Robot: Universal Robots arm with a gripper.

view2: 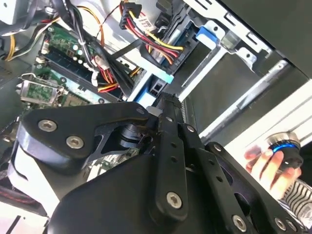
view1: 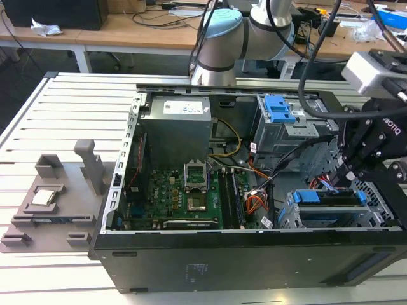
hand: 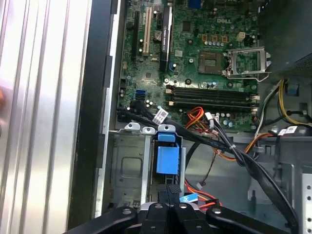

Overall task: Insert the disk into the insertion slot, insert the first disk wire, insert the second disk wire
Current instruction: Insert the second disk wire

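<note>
The disk (view1: 331, 198) sits in the insertion slot (view1: 294, 217), a low silver cage at the case's front corner, on the exterior view's right. Its blue carrier (hand: 168, 159) shows in both wrist views (view2: 161, 84). My gripper (view1: 348, 180) hangs just above the disk's near end. Its black fingers (hand: 169, 194) are pressed together, with nothing seen between them, and their tip (view2: 168, 103) is at the carrier's edge. Red, yellow and orange wires (view2: 146, 45) with a black plug (view2: 130, 9) hang loose beside the slot. A thin red wire (hand: 204, 194) runs close to the fingers.
The open computer case (view1: 254, 260) lies on a slatted metal table (view1: 63, 127). Inside are the motherboard (view1: 184, 197), the power supply (view1: 175, 130) and a taller bay with a blue latch (view1: 280, 111). A grey fixture (view1: 51, 197) stands on the exterior view's left. A hand (view2: 263, 163) holds a knob outside the case.
</note>
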